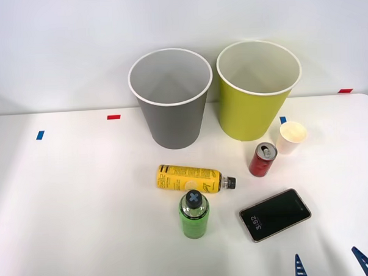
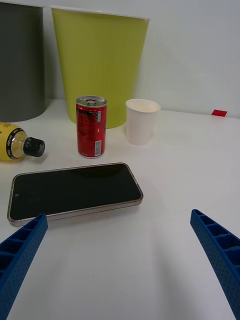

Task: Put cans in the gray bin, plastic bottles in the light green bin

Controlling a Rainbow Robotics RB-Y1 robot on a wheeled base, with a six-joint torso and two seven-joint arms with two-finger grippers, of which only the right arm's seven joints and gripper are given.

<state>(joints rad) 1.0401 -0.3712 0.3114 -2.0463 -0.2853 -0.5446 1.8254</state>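
A slim red can stands upright near the foot of the light green bin. The gray bin stands to that bin's left. A yellow-label bottle lies on its side with its black cap pointing right. In front of it a bright green bottle stands upright, its dark cap marked with a cross. My right gripper is open at the table's front right, in front of the phone, with nothing between its blue fingers.
A black smartphone lies flat between my gripper and the can. A small white paper cup stands just right of the can. Red and blue tape marks dot the white table.
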